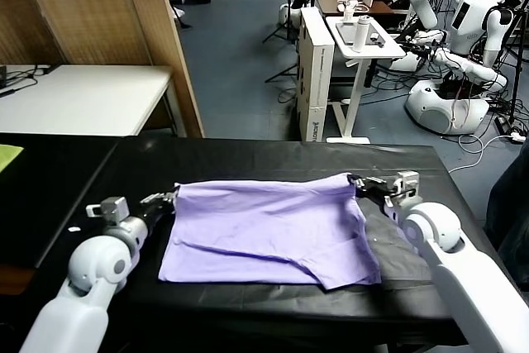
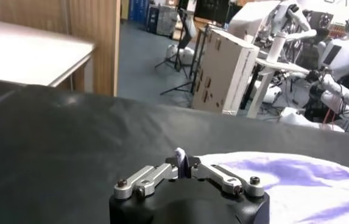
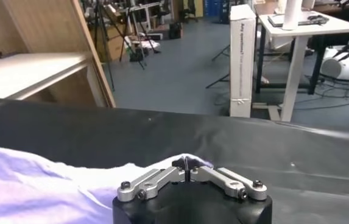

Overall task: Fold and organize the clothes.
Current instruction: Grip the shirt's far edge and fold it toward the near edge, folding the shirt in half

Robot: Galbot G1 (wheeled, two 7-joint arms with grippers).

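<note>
- Head view: I see the lavender T-shirt (image 1: 269, 233) spread on the black table (image 1: 248, 159), its far edge stretched between my two grippers.
- The left gripper (image 1: 168, 197) sits at the shirt's far left corner, clamped on the fabric; the right gripper (image 1: 357, 181) pinches the far right corner.
- Behind the table stands a white cardboard box (image 1: 314, 72) beside a white stand (image 1: 364, 47). There is printing on the box's side, but I cannot read it here.
- Left wrist view: the left gripper's (image 2: 184, 167) jaws are closed on a small fold of the shirt (image 2: 296, 182), which looks whitish with purple patches here.
- Right wrist view: the right gripper's (image 3: 188, 167) jaws are pressed together on the shirt's (image 3: 34, 182) edge.
- The box (image 3: 242, 58) carries dark lettering down its edge; I make out something like "Any questions?", not surely.
</note>
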